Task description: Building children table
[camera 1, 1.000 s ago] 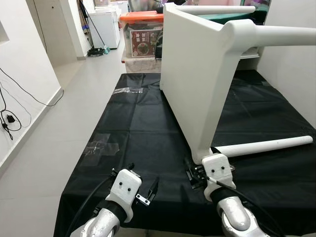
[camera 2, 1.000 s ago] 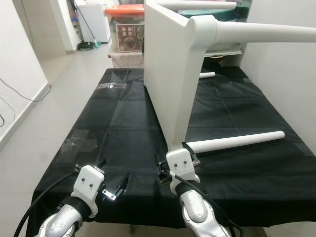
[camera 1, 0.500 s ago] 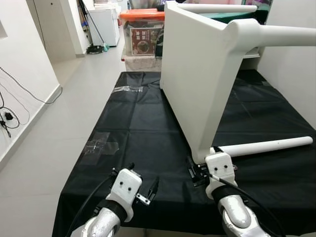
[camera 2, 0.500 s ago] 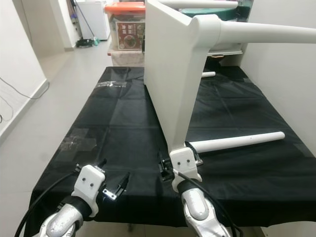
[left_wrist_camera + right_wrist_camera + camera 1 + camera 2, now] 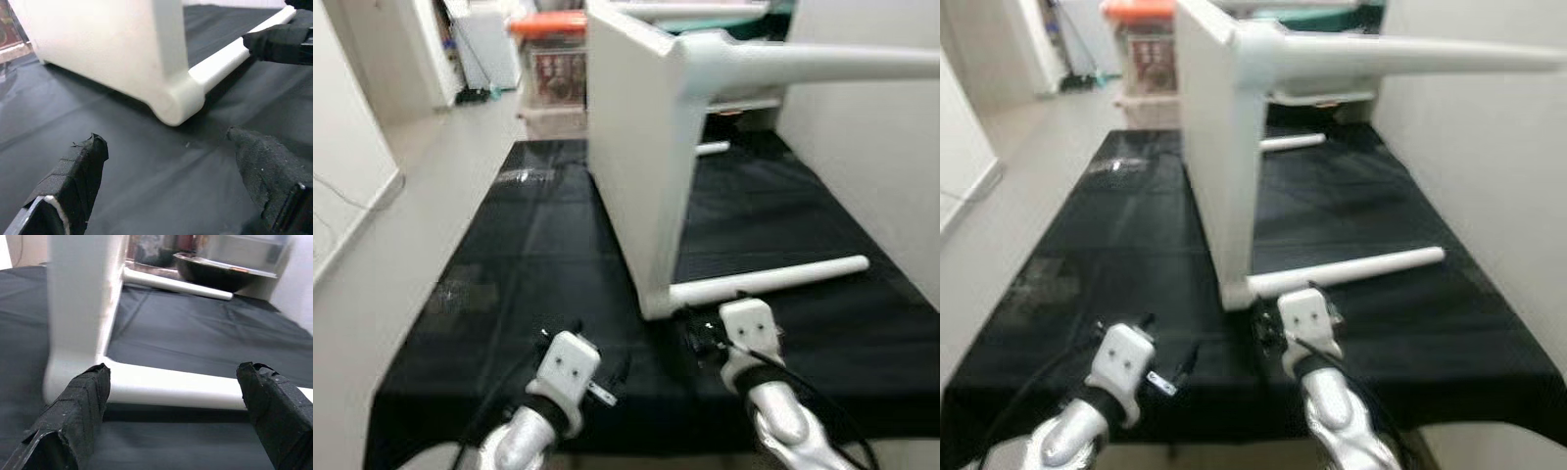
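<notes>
Right gripper (image 5: 703,338): our fingers (image 5: 78,406) spread wide, grasping nothing, both short of the lower leg (image 5: 171,387), not touching it; that leg lies on the black sheet (image 5: 548,264) just ahead of them.

Left gripper (image 5: 607,377): fingers (image 5: 73,171) likewise apart and empty, low over the sheet, aimed at the table's rounded corner (image 5: 178,100) where the lower leg meets it.

Table top (image 5: 631,166): stands on edge on the sheet, directly beyond our fingers. Legs seen at the table: the lower one, an upper one (image 5: 822,64) jutting out to the right above our right fingers, and what looks like one more at the top. We judge the build well along; how firmly the lower leg is seated we cannot tell.

Another leg (image 5: 1291,143) runs low over the sheet, far beyond the right fingers, apparently already fitted at the table top's far end.

Surroundings: storage box (image 5: 548,59) with orange lid past the sheet's far end; wall (image 5: 871,166) close on the right, crowding the jutting leg.
</notes>
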{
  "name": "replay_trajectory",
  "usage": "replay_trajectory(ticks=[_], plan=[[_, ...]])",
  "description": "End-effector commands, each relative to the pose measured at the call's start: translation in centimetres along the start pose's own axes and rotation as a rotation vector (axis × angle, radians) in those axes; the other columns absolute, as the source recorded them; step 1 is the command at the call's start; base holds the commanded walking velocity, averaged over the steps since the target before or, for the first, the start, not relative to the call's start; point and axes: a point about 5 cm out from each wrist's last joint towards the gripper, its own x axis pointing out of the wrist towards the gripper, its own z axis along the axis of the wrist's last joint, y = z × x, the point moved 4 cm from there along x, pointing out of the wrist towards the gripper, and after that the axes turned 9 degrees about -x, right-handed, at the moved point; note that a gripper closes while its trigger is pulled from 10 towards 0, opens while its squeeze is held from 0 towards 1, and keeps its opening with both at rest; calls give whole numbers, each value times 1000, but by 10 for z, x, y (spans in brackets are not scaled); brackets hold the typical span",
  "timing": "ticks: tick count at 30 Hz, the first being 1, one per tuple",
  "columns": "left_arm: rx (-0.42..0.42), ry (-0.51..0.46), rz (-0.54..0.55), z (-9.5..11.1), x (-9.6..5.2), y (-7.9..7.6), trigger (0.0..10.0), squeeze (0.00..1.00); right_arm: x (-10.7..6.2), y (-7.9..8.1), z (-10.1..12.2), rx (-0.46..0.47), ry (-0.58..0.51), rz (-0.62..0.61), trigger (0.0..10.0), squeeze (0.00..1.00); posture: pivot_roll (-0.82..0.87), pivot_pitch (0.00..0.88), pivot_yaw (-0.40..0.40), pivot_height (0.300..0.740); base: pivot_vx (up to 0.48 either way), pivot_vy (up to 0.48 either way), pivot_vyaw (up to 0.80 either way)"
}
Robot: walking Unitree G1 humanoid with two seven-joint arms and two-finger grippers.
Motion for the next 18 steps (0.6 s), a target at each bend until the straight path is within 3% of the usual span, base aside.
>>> replay_trajectory(ticks=[1,4,9,18], plan=[[2,17,10,-5,-2,4,10000,0,0,4,1,0,-5,12,10000,0,34,51,-12,740,0,-435,0],[-4,15,13,-4,-1,4,10000,0,0,4,1,-1,-7,11,10000,0,34,51,-12,740,291,-366,0],[-10,12,22,-3,-1,6,10000,0,1,4,2,0,-10,9,10000,0,34,51,-12,740,379,0,0],[-34,10,42,-4,-1,10,10000,0,1,4,6,5,-32,9,10000,0,35,53,-12,740,0,0,0]])
